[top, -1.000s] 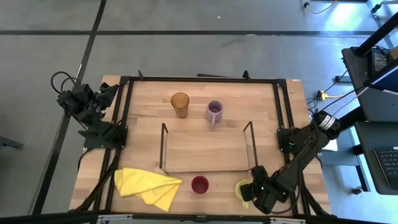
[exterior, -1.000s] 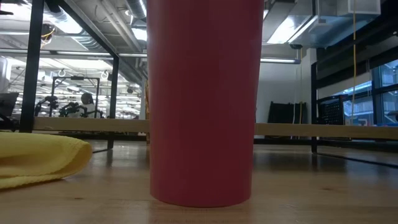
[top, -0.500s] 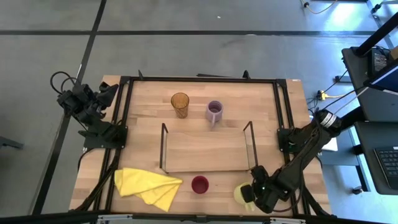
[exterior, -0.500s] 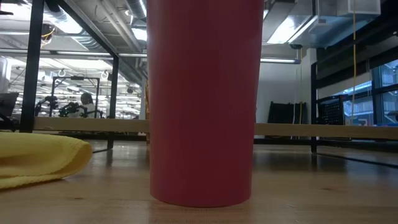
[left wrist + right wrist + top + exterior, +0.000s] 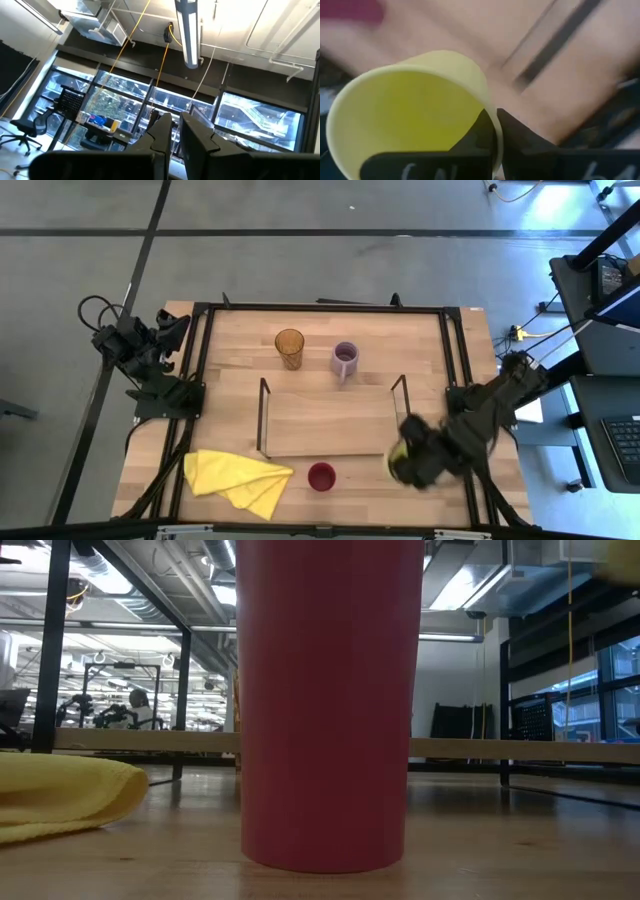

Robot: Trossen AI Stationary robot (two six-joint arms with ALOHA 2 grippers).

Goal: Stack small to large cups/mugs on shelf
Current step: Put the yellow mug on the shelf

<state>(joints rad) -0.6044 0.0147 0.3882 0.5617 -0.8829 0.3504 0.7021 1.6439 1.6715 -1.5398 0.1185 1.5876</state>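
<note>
Transport step: right gripper (image 5: 408,460) pinches the rim of the yellow-green mug (image 5: 415,117), lifted near the shelf (image 5: 330,420) right end, next needs setting it on the board; left gripper (image 5: 172,137) parked, fingers nearly closed.

Even daylight overhead, soft shadows. Right pincer (image 5: 412,463) motion-blurred. Ceiling lamp (image 5: 189,30) glares; red cup (image 5: 325,700) close-up, soft.

Shelf (image 5: 330,420) board bare btwn wire frames (open from above); red cup (image 5: 321,476) just in front.
</note>
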